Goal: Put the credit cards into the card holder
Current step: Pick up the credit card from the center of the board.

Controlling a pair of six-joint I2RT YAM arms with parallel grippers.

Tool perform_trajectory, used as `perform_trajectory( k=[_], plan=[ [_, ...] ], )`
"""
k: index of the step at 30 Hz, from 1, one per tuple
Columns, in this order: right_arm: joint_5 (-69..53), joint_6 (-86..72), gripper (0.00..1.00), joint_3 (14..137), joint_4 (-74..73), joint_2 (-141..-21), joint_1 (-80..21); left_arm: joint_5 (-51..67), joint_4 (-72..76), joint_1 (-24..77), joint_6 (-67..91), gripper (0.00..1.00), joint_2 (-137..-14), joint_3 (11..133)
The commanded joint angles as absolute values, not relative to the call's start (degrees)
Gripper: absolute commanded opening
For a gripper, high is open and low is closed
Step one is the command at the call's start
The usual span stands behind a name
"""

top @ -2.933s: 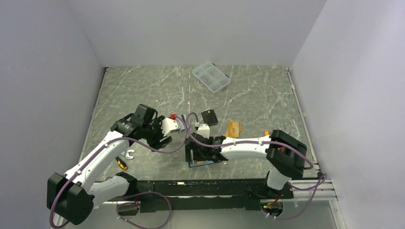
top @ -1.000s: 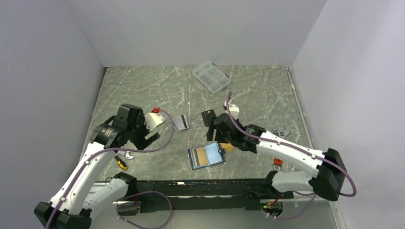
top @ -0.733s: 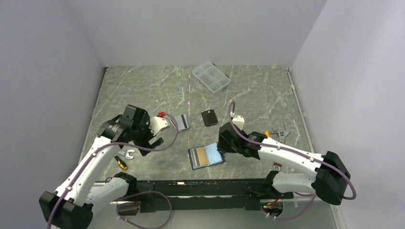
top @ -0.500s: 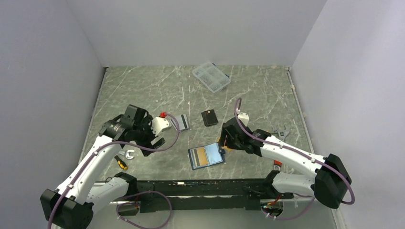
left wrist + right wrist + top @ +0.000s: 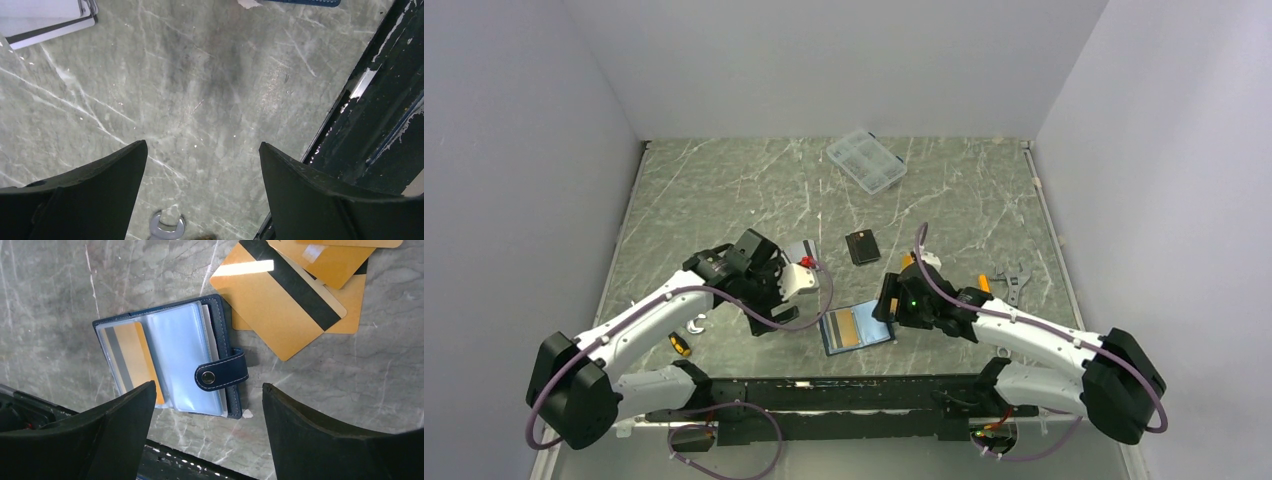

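The holder is laid open on the bench under the wide, empty right jaws, with gold cards — cut off at the view's top edge — fanned just beside its tab, while the left jaws are held equally wide, a silver card clipped at that view's corner.

Both YAM arms are stretched inward from their outer bases, elbows low. The left arm angles to the right, its wrist tipped downward, and the left gripper has its two dark fingers spread wide. The right arm extends leftward, a green light showing at its wrist. The right gripper gapes just as wide, facing down.
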State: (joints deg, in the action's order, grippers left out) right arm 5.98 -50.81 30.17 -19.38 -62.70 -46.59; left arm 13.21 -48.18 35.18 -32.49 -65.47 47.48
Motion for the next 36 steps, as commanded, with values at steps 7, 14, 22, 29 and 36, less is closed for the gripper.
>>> perform_trajectory(
  k=[7, 14, 22, 29, 36],
  plan=[
    [9.4, -45.8, 0.68, 35.0, -26.4, -57.7, -32.9, 12.0, -45.9, 37.1, -32.4, 0.89, -67.0, 49.5],
    [2.9, -38.4, 0.71, 38.5, -20.9, -66.4, -18.5, 13.7, -47.3, 37.4, -31.9, 0.90, -72.7, 58.3],
    [-8.9, -39.3, 0.66, 36.5, -9.1, -72.6, -10.8, 19.9, -46.1, 38.6, -26.8, 0.90, -93.6, 77.7],
    [-17.5, -43.1, 0.59, 31.5, -2.1, -75.6, -7.7, 25.0, -42.7, 41.0, -20.0, 0.88, -113.0, 93.9],
    [-18.5, -42.8, 0.54, 29.1, -3.3, -74.2, -6.2, 25.3, -41.3, 42.0, -19.0, 0.87, -120.5, 102.6]
  ],
)
